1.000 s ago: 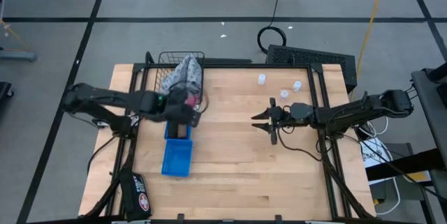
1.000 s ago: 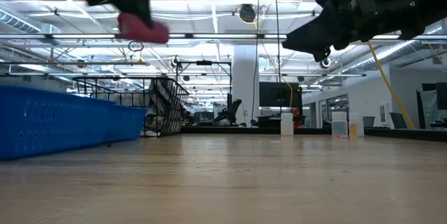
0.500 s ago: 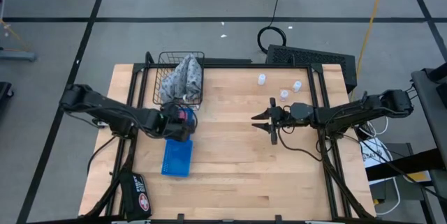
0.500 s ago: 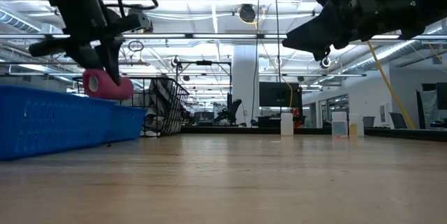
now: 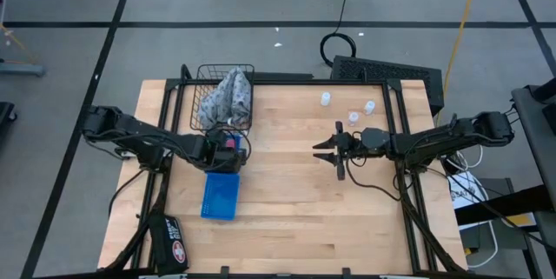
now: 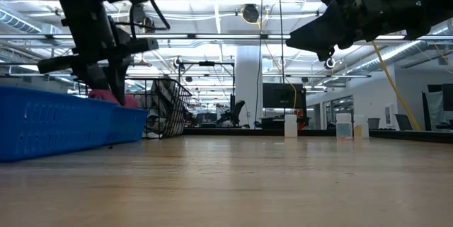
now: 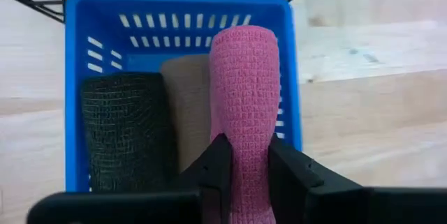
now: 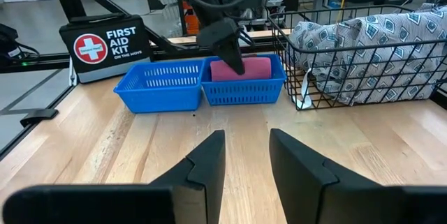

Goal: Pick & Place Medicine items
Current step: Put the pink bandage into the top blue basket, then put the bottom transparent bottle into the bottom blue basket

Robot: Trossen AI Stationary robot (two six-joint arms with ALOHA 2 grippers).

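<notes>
A pink roll point(image 7: 244, 77) lies low in the far blue tray point(image 7: 77, 56), beside a tan roll point(image 7: 187, 105) and a black roll point(image 7: 122, 130). My left gripper point(image 7: 246, 147) is shut on the pink roll; from above it stands over that tray point(image 5: 228, 144). In the low view only the roll's top point(image 6: 106, 95) shows above the tray wall point(image 6: 64, 121). Three small white bottles point(image 5: 325, 98) point(image 5: 369, 106) point(image 5: 354, 117) stand on the table at the far right. My right gripper point(image 5: 317, 147) hangs open above the table's middle, holding nothing. My left gripper pinches the pink roll between its two fingers around the roll's middle, one finger on each long side. The fingers come slanting down from above across the roll. The roll reaches both ways from them into the tray, next to the tan roll.
A second blue tray point(image 5: 221, 196) sits just nearer than the first. A wire basket point(image 5: 198, 77) with a grey patterned cloth bundle point(image 5: 228, 95) stands at the far left. A first aid kit point(image 8: 105, 46) lies at the near left corner. Bare wood lies between the arms.
My left gripper has come down with the pink roll from well above the tray into it, rolling its wrist on the way. The roll, lifted clear before, now sits low between the tray's walls. My right gripper has kept still.
</notes>
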